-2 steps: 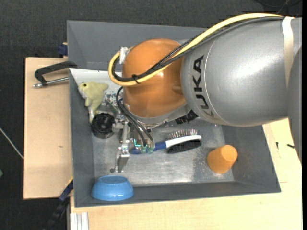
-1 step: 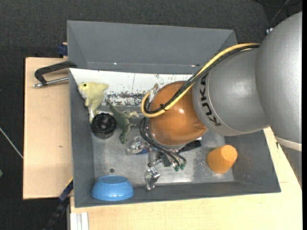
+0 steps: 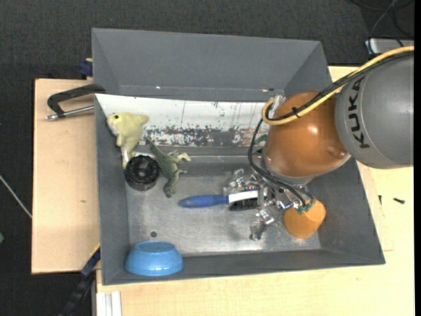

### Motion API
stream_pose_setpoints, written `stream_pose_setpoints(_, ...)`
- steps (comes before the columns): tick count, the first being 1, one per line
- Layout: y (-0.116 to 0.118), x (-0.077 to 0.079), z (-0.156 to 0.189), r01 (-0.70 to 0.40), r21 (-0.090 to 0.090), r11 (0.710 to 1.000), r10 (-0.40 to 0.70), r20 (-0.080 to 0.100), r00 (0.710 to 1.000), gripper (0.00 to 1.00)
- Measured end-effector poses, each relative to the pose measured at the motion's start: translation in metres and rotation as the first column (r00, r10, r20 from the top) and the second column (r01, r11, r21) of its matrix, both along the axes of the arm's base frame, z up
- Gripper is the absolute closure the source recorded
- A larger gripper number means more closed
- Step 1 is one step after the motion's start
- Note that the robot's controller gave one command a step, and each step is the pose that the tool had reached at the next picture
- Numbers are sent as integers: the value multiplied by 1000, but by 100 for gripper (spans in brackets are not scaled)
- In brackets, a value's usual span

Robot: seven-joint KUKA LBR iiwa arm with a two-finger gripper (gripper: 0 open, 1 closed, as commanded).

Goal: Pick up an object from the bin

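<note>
Grey metal bin [image 3: 197,64], few loose things on the floor. Arm in from the right, its orange domed wrist cover [image 3: 299,140] hanging over the right half. Gripper [image 3: 255,206] low over the floor, right of centre, metal parts crowded above one end of a blue-handled tool [image 3: 200,202], a slim plastic stick with a black-and-white head; the handle lies flat, pointing left. Cannot tell whether the gripper is spread or closed: cables and brackets mask it, so no hold is claimed. Small orange rounded object [image 3: 304,220] just right of the gripper, near side. Well to the left: green toy dinosaur [image 3: 168,168], black round ribbed cap [image 3: 141,172], pale yellow soft figure [image 3: 128,130] at the far left wall. Blue plastic bowl [image 3: 154,259] upside down at the near left corner. Judgement on the tool: light, stiff, smooth-handled, likely to skid or roll on bare metal. The best hold looks to be across the handle close to the head, where it is thickest and balance is better; a pinch at the thin tip may let it swing.
</note>
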State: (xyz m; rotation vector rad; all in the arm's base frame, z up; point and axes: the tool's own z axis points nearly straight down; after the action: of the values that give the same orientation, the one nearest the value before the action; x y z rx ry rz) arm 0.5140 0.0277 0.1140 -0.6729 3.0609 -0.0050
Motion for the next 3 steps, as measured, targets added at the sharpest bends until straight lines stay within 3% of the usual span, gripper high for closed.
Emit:
stream_pose_setpoints(1,-26,72,-4,-213,1,977,213,1,977,0)
stream_pose_setpoints(2,0,79,-40,-426,-2,905,426,-13,904,0)
stream_pose_setpoints(3,1,83,-36,-425,-5,905,425,4,905,100)
